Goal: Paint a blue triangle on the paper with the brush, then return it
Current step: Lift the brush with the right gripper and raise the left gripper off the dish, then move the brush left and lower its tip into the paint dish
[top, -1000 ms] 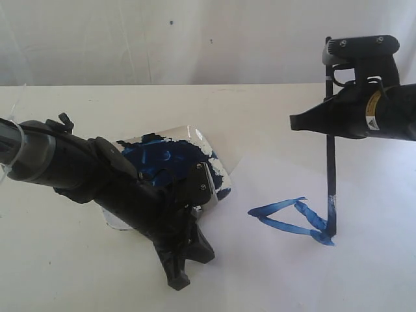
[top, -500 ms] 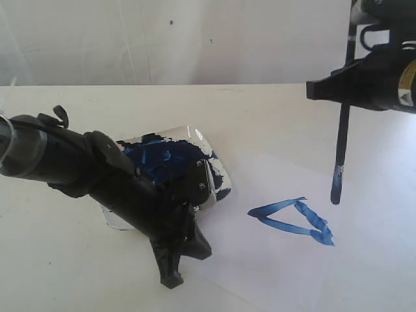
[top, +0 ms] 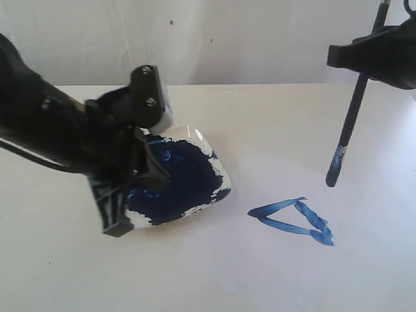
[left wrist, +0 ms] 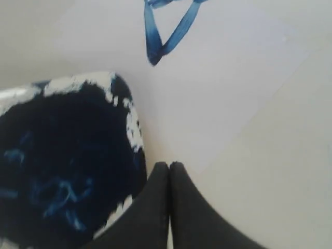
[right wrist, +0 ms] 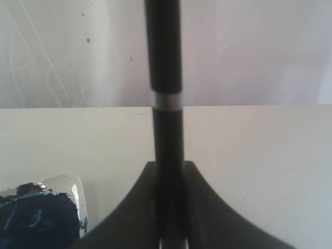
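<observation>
The blue triangle (top: 292, 221) lies painted on the white paper (top: 286, 162), right of the paint dish (top: 188, 175). It also shows in the left wrist view as blue triangle (left wrist: 166, 31) on the paper (left wrist: 223, 88). My right gripper (top: 361, 62) is shut on the black brush (top: 351, 123), which hangs tilted in the air with its blue tip above and right of the triangle. The right wrist view has the brush (right wrist: 166, 78) standing between the right gripper (right wrist: 168, 168) fingers. My left gripper (top: 116, 226) is shut and empty high above the table, seen in front of the dish's left part in the exterior view.
The dish is filled with dark navy paint (top: 179, 179) and has white rim patches. The dish (right wrist: 41, 218) sits low in the right wrist view. A white wall (top: 214, 39) backs the off-white table (top: 52, 273). My left arm (top: 58, 130) reaches over the table's left side.
The brush rose off the paper, moved up and right, and now tilts. My left arm swung back and up to the left, uncovering the dish; its shut gripper rose high above the table.
</observation>
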`<state>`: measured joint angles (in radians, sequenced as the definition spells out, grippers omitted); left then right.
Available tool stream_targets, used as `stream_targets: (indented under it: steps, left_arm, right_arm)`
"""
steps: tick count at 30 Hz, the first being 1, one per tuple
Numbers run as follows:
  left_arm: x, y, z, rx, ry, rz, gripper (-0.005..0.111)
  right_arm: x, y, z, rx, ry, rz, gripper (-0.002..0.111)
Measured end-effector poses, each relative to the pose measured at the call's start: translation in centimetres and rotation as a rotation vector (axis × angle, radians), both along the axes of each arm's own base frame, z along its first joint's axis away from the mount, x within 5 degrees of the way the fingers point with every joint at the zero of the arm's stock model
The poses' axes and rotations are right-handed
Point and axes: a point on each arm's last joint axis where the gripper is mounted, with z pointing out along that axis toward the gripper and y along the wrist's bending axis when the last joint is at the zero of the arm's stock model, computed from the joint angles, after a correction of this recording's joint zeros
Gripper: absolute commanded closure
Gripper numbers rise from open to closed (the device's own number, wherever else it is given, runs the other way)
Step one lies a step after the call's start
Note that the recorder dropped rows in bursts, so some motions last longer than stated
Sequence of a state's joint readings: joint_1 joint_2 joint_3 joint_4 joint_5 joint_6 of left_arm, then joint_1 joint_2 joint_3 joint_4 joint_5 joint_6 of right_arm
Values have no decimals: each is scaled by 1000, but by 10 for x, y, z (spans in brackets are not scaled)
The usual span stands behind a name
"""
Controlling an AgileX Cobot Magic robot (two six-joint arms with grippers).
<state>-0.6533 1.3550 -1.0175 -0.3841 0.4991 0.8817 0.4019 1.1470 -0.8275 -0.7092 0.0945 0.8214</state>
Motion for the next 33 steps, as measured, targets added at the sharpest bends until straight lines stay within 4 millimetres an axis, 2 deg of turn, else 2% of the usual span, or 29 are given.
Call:
stream_targets:
  steps: [8, 12, 14, 18, 22, 26, 29, 33]
  left_arm:
    - [-50, 72, 54, 155, -68, 276, 107]
    - [-77, 107, 63, 158, -145, 410, 107]
    - [-87, 122, 59, 166, -168, 480, 107]
    - [-106, 147, 37, 184, -190, 596, 107]
    - [-117, 161, 8, 203, -177, 685, 107]
    - [-122, 169, -21, 249, -150, 729, 107]
    - [-123, 169, -34, 255, -144, 732, 107]
    - [-120, 165, -37, 190, -157, 738, 107]
  right_arm:
    - [0, 6, 6, 239, 16, 0, 108]
    - [-2, 11, 10, 344, 15, 17, 108]
    - [-4, 16, 12, 380, 19, 35, 108]
    - [-2, 34, 11, 453, 4, 123, 108]
    - [14, 50, 7, 521, 44, 156, 108]
    - [36, 72, 1, 594, 109, 240, 108]
    - [54, 95, 1, 637, 161, 358, 108]
    - [79, 118, -10, 662, 270, 437, 108]
